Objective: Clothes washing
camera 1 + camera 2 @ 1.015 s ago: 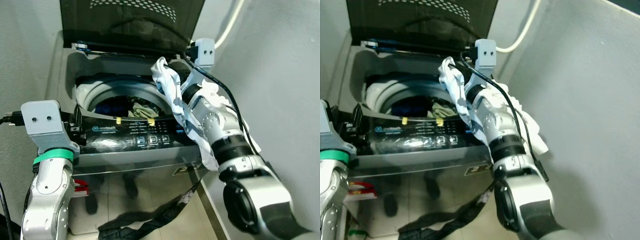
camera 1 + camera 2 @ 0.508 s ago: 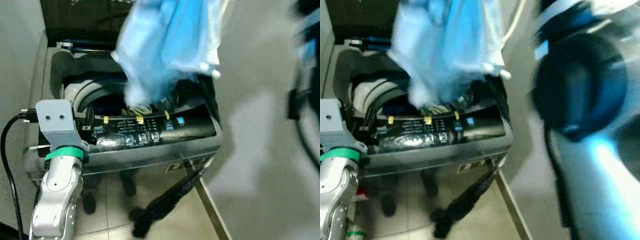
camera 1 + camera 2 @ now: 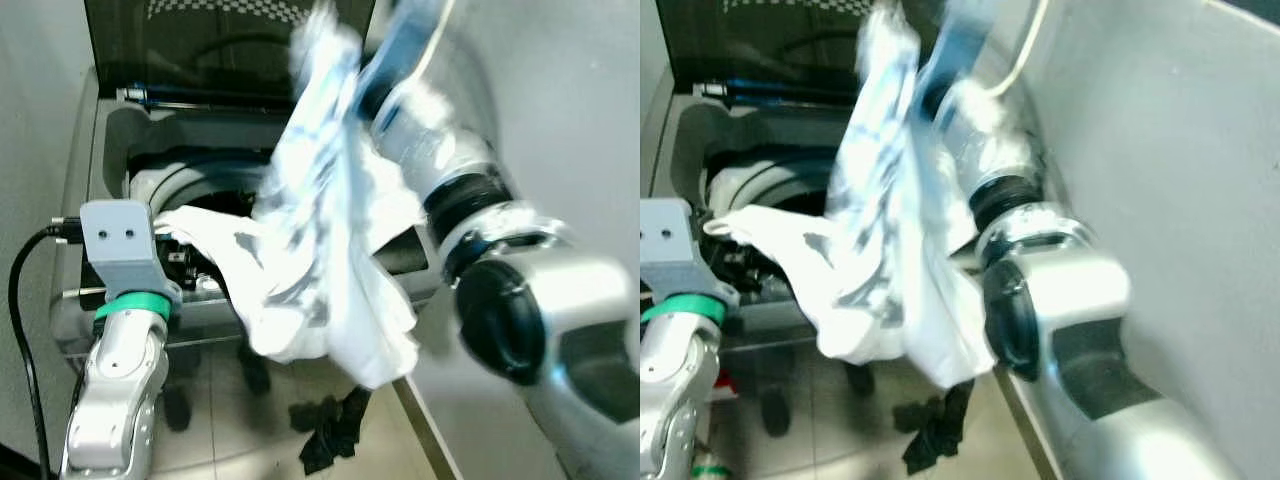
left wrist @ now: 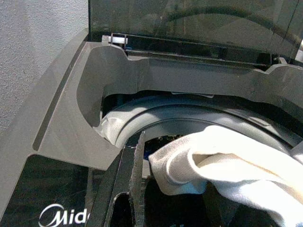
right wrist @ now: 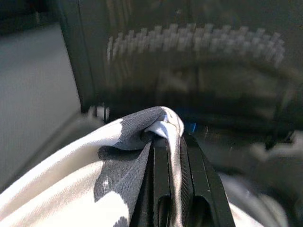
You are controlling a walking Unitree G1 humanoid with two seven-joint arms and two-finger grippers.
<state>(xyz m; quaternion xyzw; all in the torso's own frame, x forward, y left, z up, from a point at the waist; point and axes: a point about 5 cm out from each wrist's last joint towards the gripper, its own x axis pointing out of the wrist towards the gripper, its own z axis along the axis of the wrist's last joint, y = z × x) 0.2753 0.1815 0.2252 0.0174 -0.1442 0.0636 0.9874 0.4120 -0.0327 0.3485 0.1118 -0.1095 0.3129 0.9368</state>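
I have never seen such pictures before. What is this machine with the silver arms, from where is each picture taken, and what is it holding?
This is a humanoid robot doing laundry at a top-loading washing machine whose lid stands open. The two wide pictures come from a camera on its head, looking down. The other two come from cameras on its wrists, looking along the black fingers.

The right end effector is raised above the tub, and its fingers are pinched shut on a white garment with dark patches, which hangs down in front of the machine. The head pictures are blurred there. The left end effector is at the tub's front edge, beside one end of the white cloth; its fingers look closed and grip nothing. A dark cloth lies on the tiled floor.
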